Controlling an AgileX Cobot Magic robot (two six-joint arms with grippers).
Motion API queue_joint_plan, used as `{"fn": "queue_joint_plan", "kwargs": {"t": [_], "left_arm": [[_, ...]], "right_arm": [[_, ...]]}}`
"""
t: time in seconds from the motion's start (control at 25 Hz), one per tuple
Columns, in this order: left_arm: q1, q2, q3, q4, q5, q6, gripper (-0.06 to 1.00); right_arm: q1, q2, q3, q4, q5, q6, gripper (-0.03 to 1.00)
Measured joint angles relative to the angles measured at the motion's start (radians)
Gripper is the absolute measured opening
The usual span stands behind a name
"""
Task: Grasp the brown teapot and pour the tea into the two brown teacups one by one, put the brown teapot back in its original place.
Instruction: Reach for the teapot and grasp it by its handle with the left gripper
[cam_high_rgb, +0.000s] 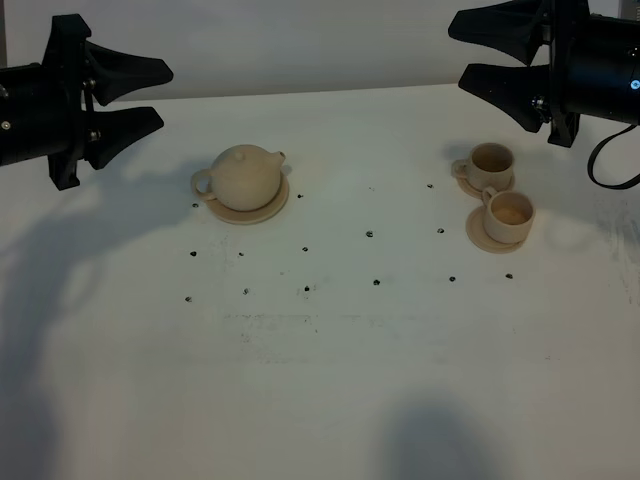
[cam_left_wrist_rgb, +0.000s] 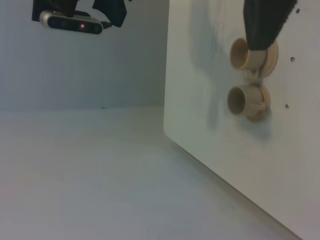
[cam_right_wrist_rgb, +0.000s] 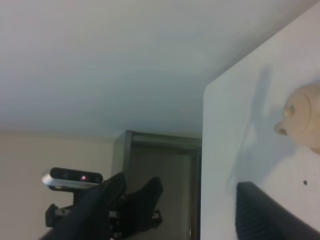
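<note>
The brown teapot (cam_high_rgb: 245, 178) stands upright with its lid on, on its wide tan saucer (cam_high_rgb: 262, 212), left of the table's middle. It also shows at the edge of the right wrist view (cam_right_wrist_rgb: 306, 119). The two brown teacups stand on small saucers at the right, the far one (cam_high_rgb: 492, 162) just behind the near one (cam_high_rgb: 510, 214). Both show in the left wrist view (cam_left_wrist_rgb: 240, 53) (cam_left_wrist_rgb: 239, 98). My left gripper (cam_high_rgb: 165, 93) is open and empty, raised to the left of the teapot. My right gripper (cam_high_rgb: 456, 52) is open and empty, raised behind the cups.
The white table (cam_high_rgb: 330, 380) carries several small dark marks (cam_high_rgb: 369, 234) between the teapot and the cups. The table's back edge (cam_high_rgb: 350, 92) meets a pale wall. The other arm and its camera (cam_right_wrist_rgb: 75, 179) show in the right wrist view.
</note>
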Motion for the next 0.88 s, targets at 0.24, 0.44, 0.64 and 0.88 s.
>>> {"fn": "queue_joint_plan", "kwargs": {"t": [0.24,0.44,0.64,0.88], "left_arm": [[0.0,0.0,0.0,0.0,0.0,0.0,0.51],[0.0,0.0,0.0,0.0,0.0,0.0,0.51],[0.0,0.0,0.0,0.0,0.0,0.0,0.51],[0.0,0.0,0.0,0.0,0.0,0.0,0.51]], "right_arm": [[0.0,0.0,0.0,0.0,0.0,0.0,0.53],[0.0,0.0,0.0,0.0,0.0,0.0,0.52],[0.0,0.0,0.0,0.0,0.0,0.0,0.5],[0.0,0.0,0.0,0.0,-0.001,0.0,0.45]]}}
